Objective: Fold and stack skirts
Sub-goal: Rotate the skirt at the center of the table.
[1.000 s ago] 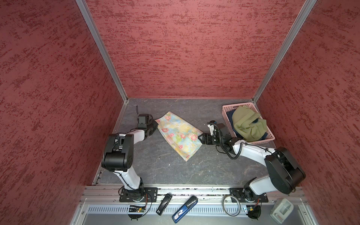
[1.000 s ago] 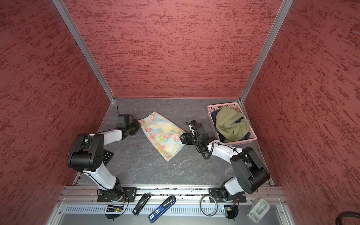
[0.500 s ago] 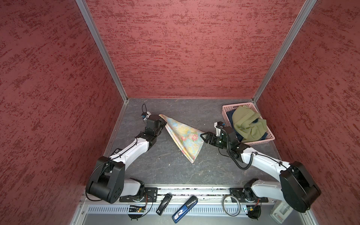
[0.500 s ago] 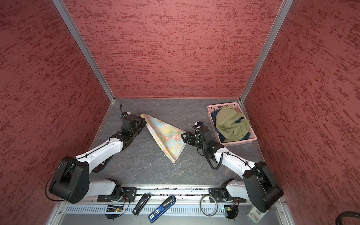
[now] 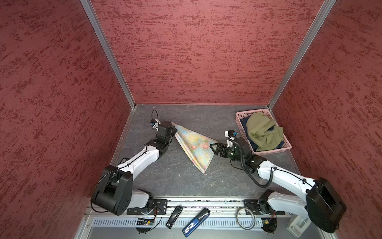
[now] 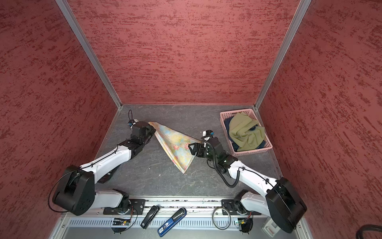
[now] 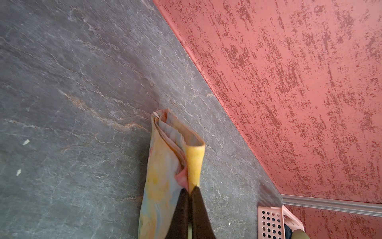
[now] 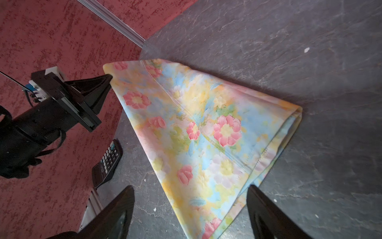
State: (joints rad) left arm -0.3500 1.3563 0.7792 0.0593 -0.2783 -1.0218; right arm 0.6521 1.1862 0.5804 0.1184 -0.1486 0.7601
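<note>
Folding pastel floral cloth skirt (image 5: 195,145): left end effector (image 5: 174,132) pinches raised far-left corner; right end effector (image 5: 214,147) gapes empty beside right corner. Next, likely: draw corner across.

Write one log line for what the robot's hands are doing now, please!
left hand: shut on floral skirt corner, raised | right hand: open at skirt's edge | olive skirt: in pink basket
</note>
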